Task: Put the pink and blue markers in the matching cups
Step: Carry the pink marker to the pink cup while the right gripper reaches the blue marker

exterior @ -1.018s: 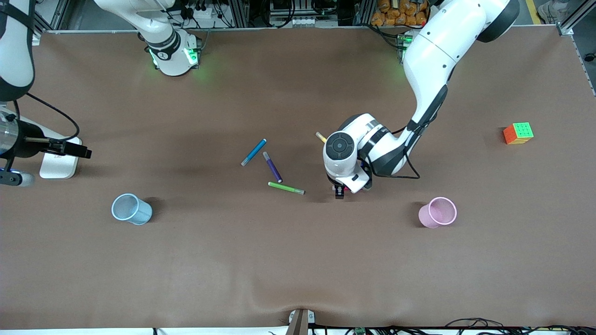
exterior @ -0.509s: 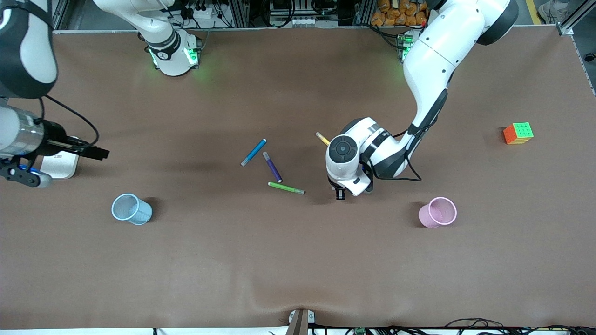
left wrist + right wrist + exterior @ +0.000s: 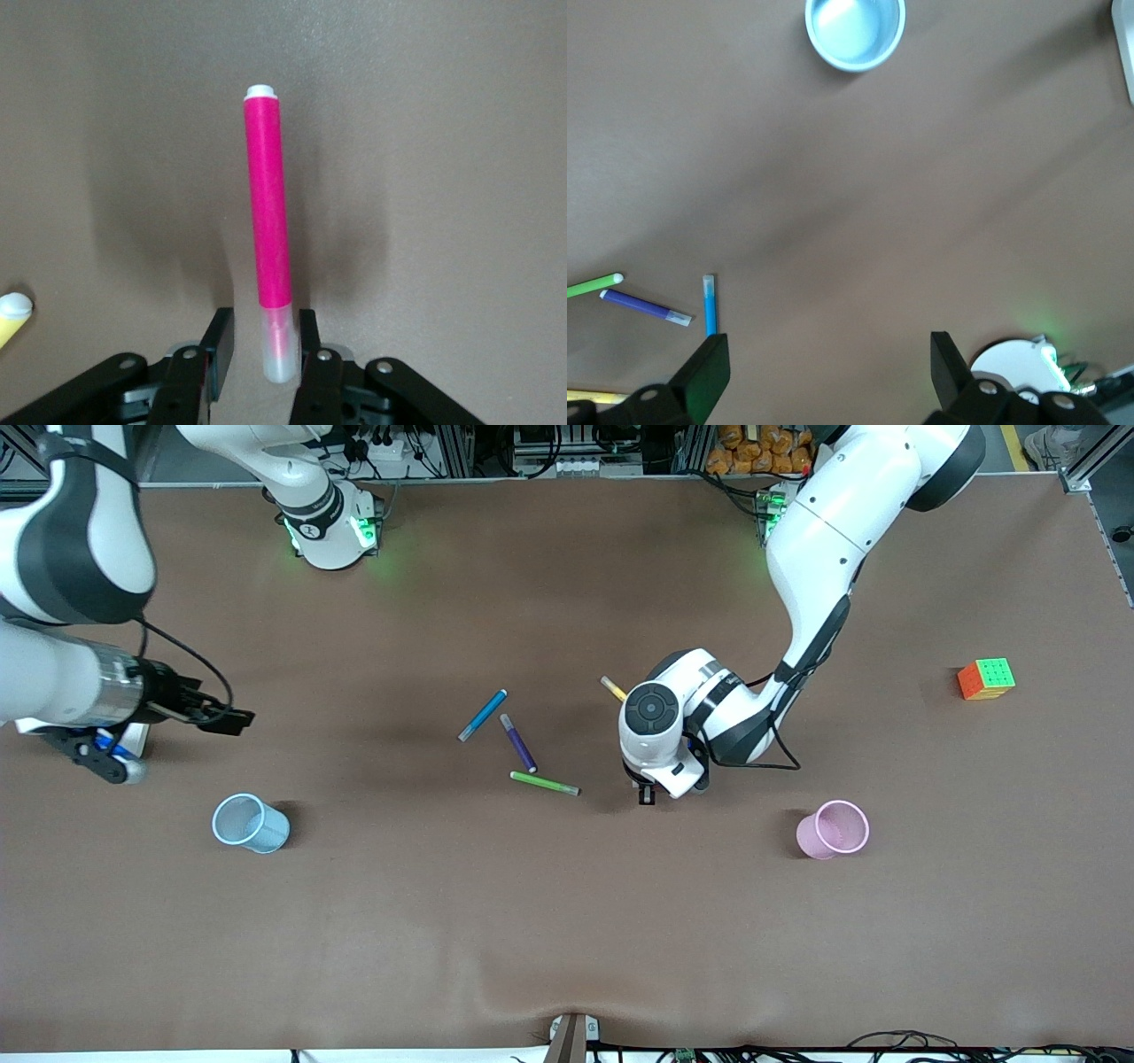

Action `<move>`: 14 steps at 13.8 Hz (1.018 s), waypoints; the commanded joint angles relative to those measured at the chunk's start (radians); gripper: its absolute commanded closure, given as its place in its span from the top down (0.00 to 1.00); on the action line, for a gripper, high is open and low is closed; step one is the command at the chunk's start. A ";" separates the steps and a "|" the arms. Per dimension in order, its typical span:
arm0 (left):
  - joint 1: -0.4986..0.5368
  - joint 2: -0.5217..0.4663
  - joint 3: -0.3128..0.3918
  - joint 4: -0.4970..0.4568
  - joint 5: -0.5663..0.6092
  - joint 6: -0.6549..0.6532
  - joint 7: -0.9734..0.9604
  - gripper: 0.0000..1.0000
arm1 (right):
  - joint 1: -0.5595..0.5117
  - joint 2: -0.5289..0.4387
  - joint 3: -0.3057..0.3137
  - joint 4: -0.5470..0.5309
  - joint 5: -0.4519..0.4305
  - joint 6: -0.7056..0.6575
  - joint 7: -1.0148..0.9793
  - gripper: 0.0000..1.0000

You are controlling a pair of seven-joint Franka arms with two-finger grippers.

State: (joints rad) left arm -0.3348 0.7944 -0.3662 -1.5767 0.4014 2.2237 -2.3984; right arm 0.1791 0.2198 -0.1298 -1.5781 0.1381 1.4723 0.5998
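Note:
The pink marker (image 3: 267, 204) lies flat on the table. My left gripper (image 3: 264, 320) is down over its pale cap end with the jaws open. One finger touches the cap and a gap remains at the other. In the front view the left gripper (image 3: 647, 794) hides that marker. The blue marker (image 3: 483, 715) lies toward the middle of the table, also seen as the blue marker (image 3: 709, 305). My right gripper (image 3: 237, 720) hangs wide open and empty above the table near the blue cup (image 3: 251, 824). The pink cup (image 3: 833, 829) stands toward the left arm's end.
A purple pen (image 3: 518, 743) and a green pen (image 3: 544, 783) lie beside the blue marker. A yellow pen (image 3: 611, 687) pokes out by the left wrist. A colour cube (image 3: 986, 678) sits toward the left arm's end. A white box (image 3: 135, 740) lies under the right arm.
The left jaws have narrowed around the pink marker's cap end. The right arm has swung in from its end of the table toward the middle, still open.

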 commanded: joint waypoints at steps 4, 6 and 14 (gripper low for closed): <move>-0.016 0.031 0.009 0.018 0.034 0.031 -0.044 0.22 | 0.052 -0.007 -0.005 -0.140 0.083 0.138 0.083 0.95; -0.016 0.031 0.009 0.018 0.057 0.031 -0.044 0.00 | 0.086 -0.005 -0.005 -0.187 0.090 0.209 0.129 0.95; 0.112 -0.096 -0.078 0.023 0.001 -0.019 0.085 0.00 | 0.304 0.010 -0.005 -0.430 0.089 0.567 0.352 0.91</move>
State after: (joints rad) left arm -0.2824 0.7656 -0.3897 -1.5332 0.4309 2.2314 -2.3554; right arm 0.4300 0.2335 -0.1256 -1.9482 0.2158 1.9606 0.8893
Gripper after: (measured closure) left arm 0.828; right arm 0.066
